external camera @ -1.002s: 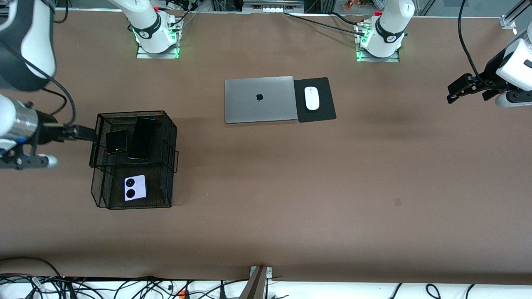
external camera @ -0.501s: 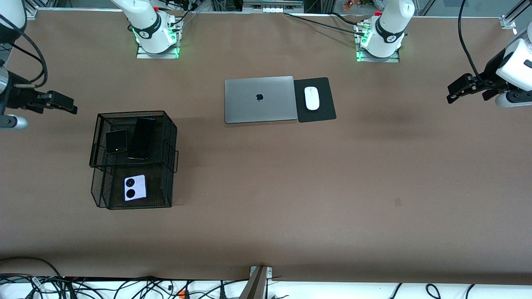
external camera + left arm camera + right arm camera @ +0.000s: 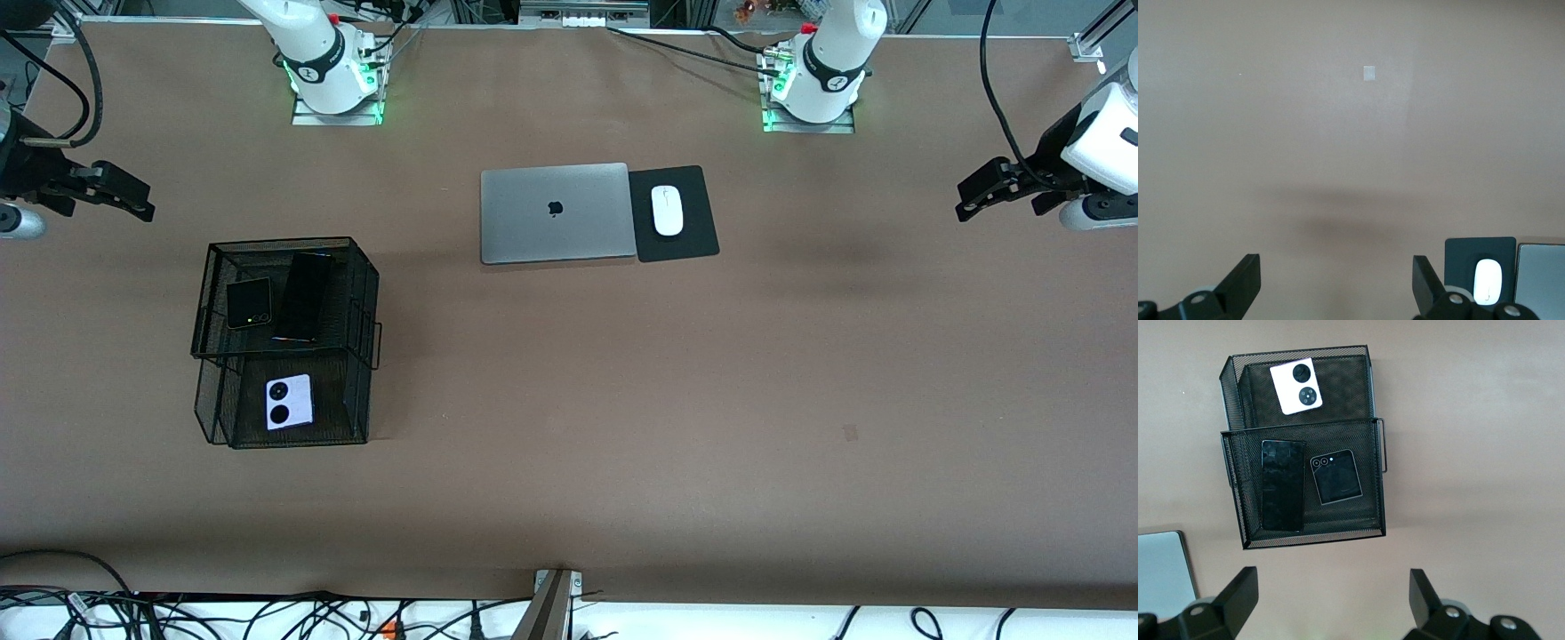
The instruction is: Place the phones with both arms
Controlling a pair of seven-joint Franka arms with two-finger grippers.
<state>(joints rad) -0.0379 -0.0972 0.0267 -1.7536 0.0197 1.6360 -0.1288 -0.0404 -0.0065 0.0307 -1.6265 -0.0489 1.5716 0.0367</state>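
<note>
Three phones lie in a black mesh two-tier rack [image 3: 283, 241] toward the right arm's end of the table. The small black folded phone [image 3: 248, 302] and the long black slab [image 3: 303, 296] lie side by side on the upper tier. The lavender-white phone [image 3: 289, 402] with two black lenses lies in the lower tier. The right wrist view shows the rack [image 3: 1308, 537] with the folded phone [image 3: 1335, 477], the slab [image 3: 1283, 485] and the lavender-white phone [image 3: 1298, 386]. My right gripper [image 3: 133, 197] [image 3: 1335, 593] hangs open and empty over bare table beside the rack. My left gripper [image 3: 971, 201] [image 3: 1336, 280] waits open and empty over the left arm's end.
A shut silver laptop [image 3: 556, 213] lies mid-table with a white mouse [image 3: 667, 211] on a black pad [image 3: 698, 240] beside it. The left wrist view shows the mouse [image 3: 1487, 281] and the laptop's corner [image 3: 1541, 280]. Cables run along the table's near edge.
My right gripper has drawn away from the rack's upper tier, out toward the right arm's end of the table. The phones and the left arm have not moved.
</note>
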